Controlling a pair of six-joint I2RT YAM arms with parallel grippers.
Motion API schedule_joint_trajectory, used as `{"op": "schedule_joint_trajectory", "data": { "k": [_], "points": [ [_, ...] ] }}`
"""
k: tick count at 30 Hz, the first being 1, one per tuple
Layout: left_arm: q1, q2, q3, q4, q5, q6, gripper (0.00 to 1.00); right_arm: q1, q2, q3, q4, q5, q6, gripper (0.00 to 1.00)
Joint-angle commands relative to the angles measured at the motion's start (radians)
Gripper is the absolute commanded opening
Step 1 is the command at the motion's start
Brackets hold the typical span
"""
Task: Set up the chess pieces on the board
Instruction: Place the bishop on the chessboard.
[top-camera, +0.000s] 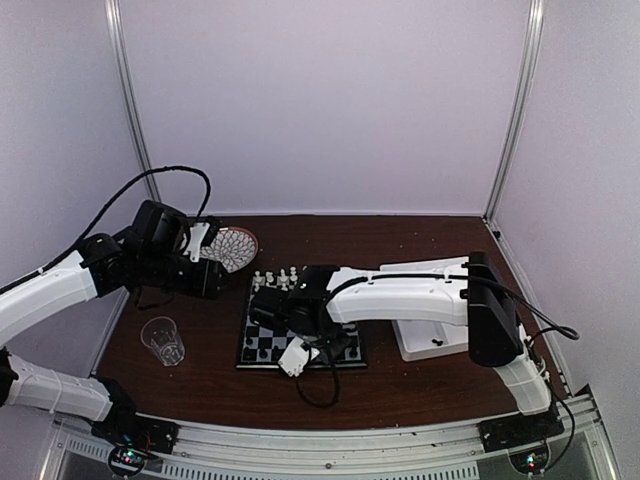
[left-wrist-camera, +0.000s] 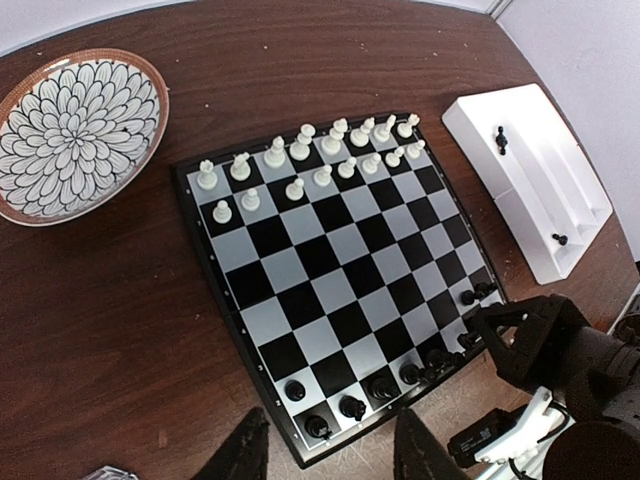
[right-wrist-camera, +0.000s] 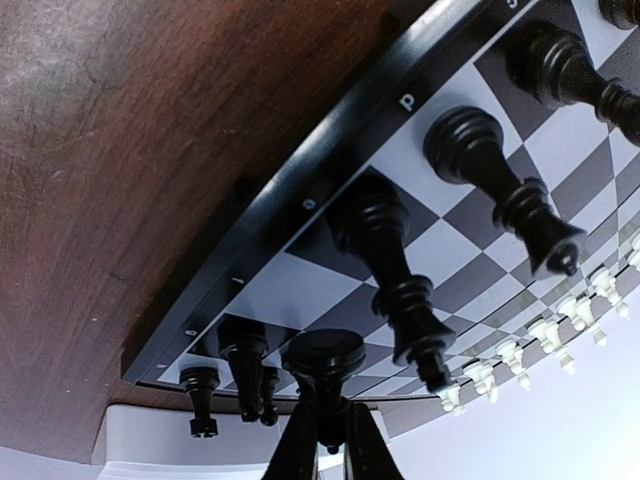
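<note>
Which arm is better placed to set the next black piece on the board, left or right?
Right. The right gripper is shut on a black piece close to the board's black rows. The left gripper hangs empty, higher up, near the patterned plate.

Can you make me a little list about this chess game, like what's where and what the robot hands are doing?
board: on the brown table
white pieces: two rows along one edge
black pieces: a few along the opposite edge
tray: holds two black pieces
right end effector: shut on one black piece
left end effector: open, holding nothing
</note>
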Motion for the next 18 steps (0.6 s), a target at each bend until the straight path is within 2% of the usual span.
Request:
{"op": "schedule_joint_trajectory", "data": {
  "k": [1,18],
  "points": [
    [0.007,0.006,-0.012,0.049,0.011,0.001,0.43,0.006,0.016,-0.015,0.005,0.036,-0.018,0.05],
    [0.008,0.021,-0.009,0.051,0.022,0.005,0.43,0.006,0.037,-0.035,0.020,0.056,-0.019,0.07]
  ]
}}
